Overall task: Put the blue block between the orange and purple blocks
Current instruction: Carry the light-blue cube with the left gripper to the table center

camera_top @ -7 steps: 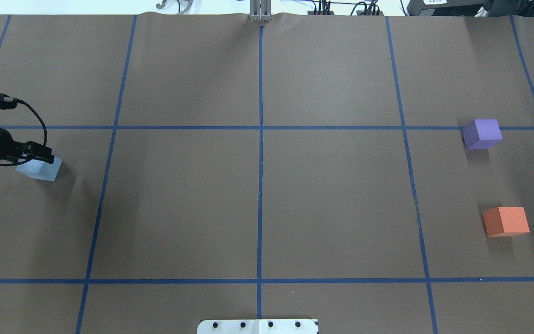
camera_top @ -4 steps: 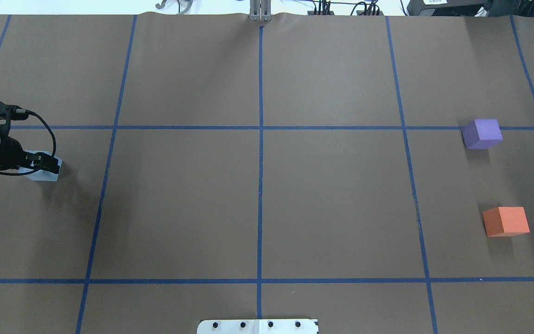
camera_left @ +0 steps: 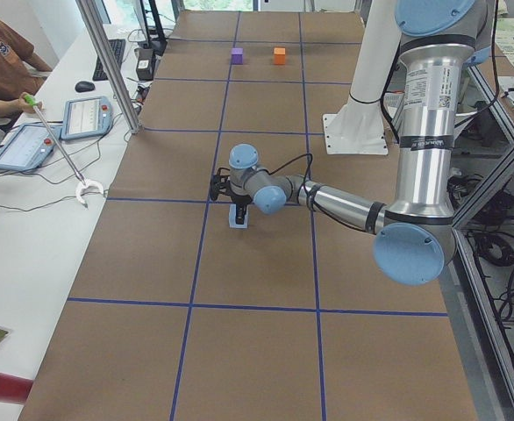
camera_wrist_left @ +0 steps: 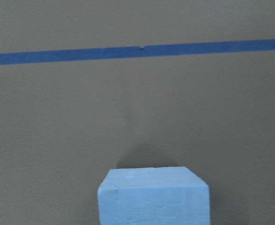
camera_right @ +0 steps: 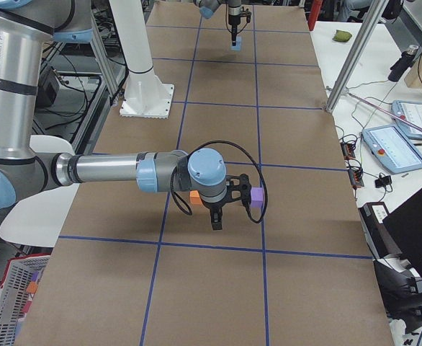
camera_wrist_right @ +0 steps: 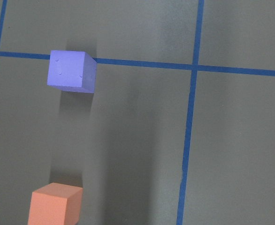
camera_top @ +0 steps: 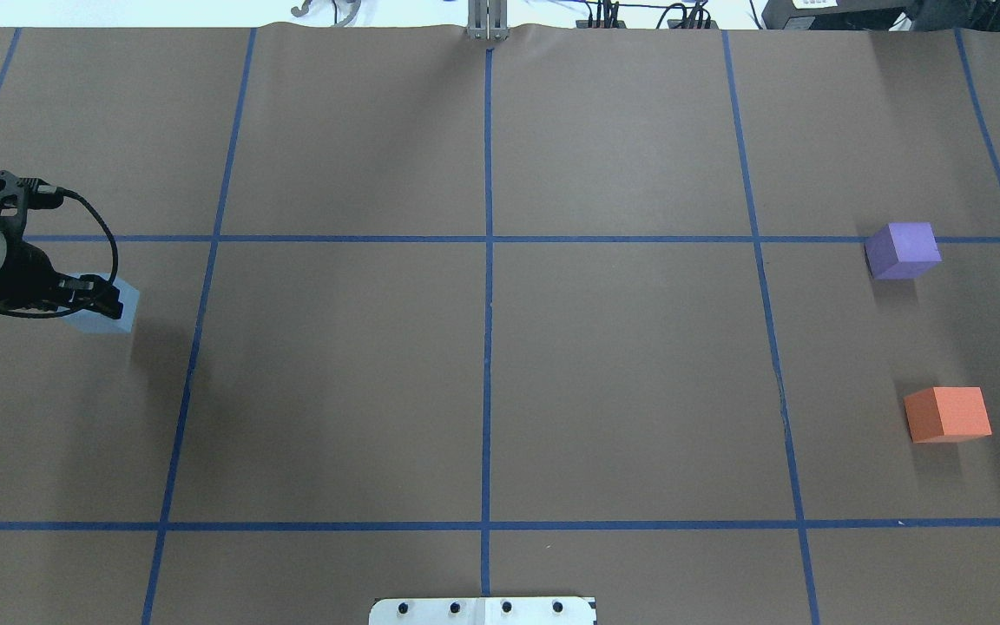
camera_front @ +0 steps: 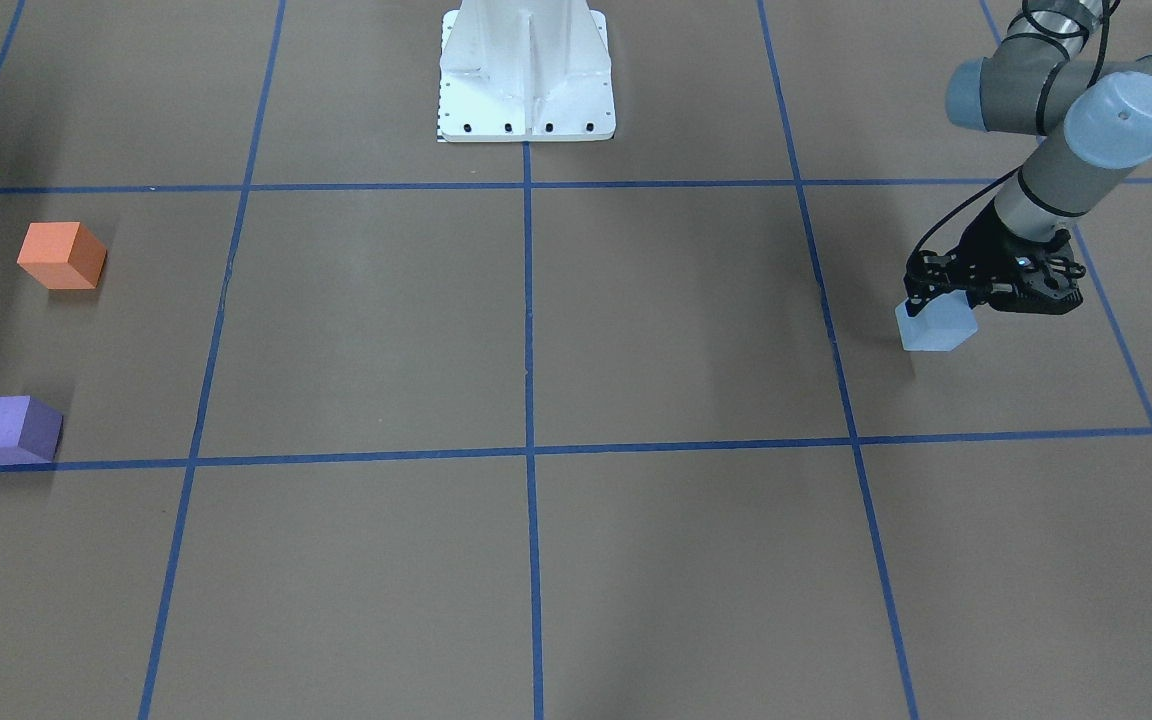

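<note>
A: What is the left gripper [camera_front: 939, 302] holding?
B: It is closed narrowly on the top of the blue block [camera_front: 936, 330], at the left end of the tabletop [camera_front: 636, 320].
A: And the other blocks?
B: The orange block [camera_front: 61, 255] and the purple block [camera_front: 11, 430] sit at the right end, well apart from it.
A: The right gripper [camera_right: 218, 216]?
B: It hovers to the side of those two. I cannot tell whether it is open or closed.

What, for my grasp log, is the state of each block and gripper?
blue block, clamped in the left gripper, seemingly just off the table.
left gripper, shut on the blue block.
right gripper, above the table; open or shut cannot be told.
purple block, free, resting on the table.
orange block, free, resting on the table.
</note>
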You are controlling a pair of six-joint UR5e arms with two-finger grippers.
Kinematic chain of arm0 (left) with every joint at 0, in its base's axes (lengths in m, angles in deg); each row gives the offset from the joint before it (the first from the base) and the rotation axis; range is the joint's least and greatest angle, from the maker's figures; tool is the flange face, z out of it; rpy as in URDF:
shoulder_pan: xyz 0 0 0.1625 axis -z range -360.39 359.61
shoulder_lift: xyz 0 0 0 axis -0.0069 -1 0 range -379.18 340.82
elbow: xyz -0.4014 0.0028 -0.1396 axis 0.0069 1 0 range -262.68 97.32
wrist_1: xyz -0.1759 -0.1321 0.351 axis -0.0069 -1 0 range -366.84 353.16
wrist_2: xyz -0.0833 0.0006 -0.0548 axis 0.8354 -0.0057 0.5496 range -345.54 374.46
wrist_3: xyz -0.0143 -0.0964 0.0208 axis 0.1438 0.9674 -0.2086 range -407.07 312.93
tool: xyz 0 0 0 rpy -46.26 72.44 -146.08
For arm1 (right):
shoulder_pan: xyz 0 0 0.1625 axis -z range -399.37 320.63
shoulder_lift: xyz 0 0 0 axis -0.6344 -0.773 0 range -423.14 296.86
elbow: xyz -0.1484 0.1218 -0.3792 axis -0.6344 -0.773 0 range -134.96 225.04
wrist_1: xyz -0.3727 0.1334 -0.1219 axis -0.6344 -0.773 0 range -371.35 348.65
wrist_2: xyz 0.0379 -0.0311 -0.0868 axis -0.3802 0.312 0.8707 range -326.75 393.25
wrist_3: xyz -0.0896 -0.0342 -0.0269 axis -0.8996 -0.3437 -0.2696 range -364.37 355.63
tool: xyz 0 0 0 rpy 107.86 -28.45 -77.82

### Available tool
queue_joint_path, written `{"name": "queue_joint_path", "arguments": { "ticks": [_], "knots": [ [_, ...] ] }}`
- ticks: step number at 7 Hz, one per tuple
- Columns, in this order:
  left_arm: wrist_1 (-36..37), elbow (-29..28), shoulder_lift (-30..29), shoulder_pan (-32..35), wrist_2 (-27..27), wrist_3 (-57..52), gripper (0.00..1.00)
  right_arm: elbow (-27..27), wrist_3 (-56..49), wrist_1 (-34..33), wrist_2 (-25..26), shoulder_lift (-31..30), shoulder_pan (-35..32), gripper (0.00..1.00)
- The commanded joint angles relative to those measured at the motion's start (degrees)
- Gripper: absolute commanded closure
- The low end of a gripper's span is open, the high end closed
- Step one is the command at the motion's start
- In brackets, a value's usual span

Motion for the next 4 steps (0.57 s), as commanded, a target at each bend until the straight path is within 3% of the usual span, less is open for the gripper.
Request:
{"name": "queue_joint_path", "arguments": {
  "ticks": [1,2,4],
  "knots": [
    [16.5,3.2,-16.2,-2.6,0.1,9.8,1.00,0.1,0.2,0.1,-0.7,0.2,0.1,0.00],
    [19.8,2.0,-23.3,-7.8,-0.4,17.1,1.00,0.1,0.2,0.0,-0.6,0.3,0.3,0.00],
    [19.3,-10.8,-38.2,-15.1,-7.2,24.6,1.00,0.1,0.3,-0.1,-0.5,0.8,0.6,0.00]
  ]
}}
